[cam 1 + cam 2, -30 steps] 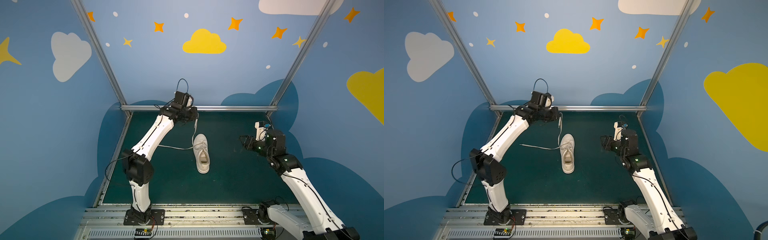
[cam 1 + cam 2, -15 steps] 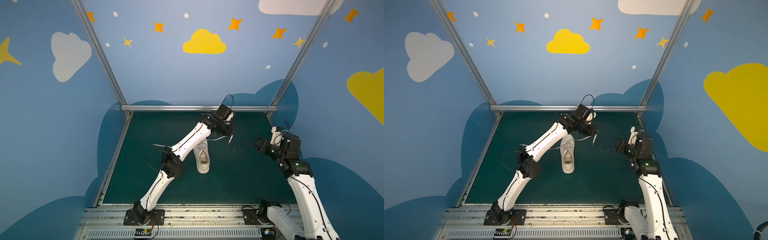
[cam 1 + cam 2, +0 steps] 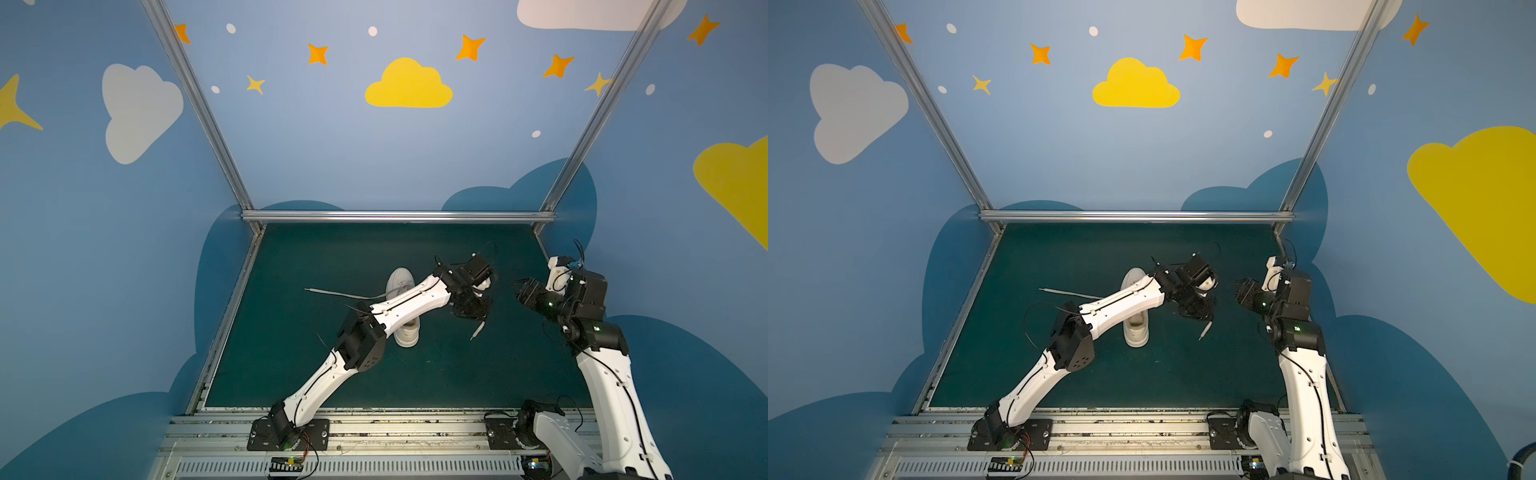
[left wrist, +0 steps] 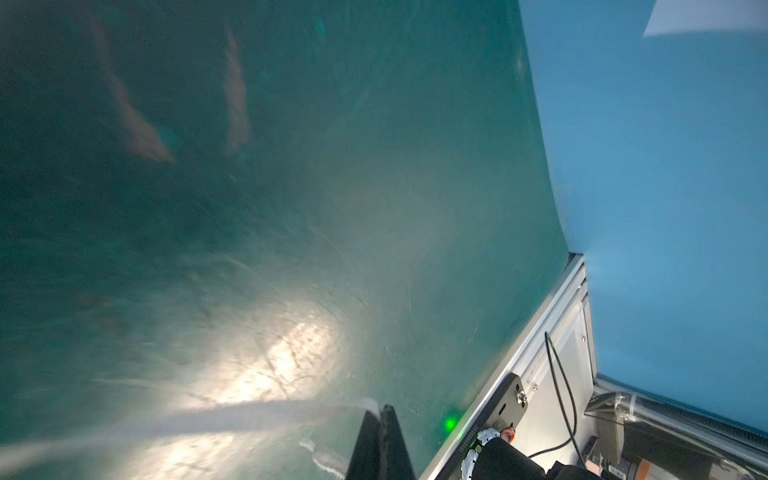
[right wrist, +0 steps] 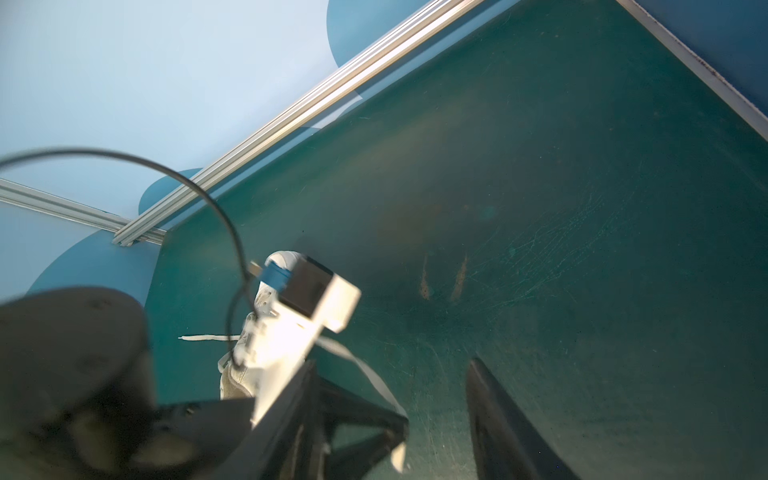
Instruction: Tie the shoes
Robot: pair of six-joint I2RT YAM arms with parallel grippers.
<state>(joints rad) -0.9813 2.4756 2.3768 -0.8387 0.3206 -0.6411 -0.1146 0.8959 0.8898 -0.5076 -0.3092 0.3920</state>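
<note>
At the centre of the dark green mat [image 3: 311,257] in both top views, a white sneaker [image 3: 400,279], toe toward the back rail [image 3: 395,216] higher in the frame, heel toward the lower edge, its middle hidden under the left arm [image 3: 411,303]. Just right of the shoe, the left gripper [image 3: 471,309], jaws pressed together and pinching a flat white lace [image 4: 249,417], the loose tip hanging below it. Same pinch close up in the left wrist view, the lace running off across the mat. Left of the shoe in the top views, a second lace [image 3: 332,294], stretched flat on the mat, touched by neither gripper. Farther right, the right gripper [image 3: 519,291], jaws spread and gripping nothing, facing the left gripper and apart from it. In the left wrist view, small white print along a black plate [image 4: 505,403] beside the mat's metal edge, too blurred to read
</note>
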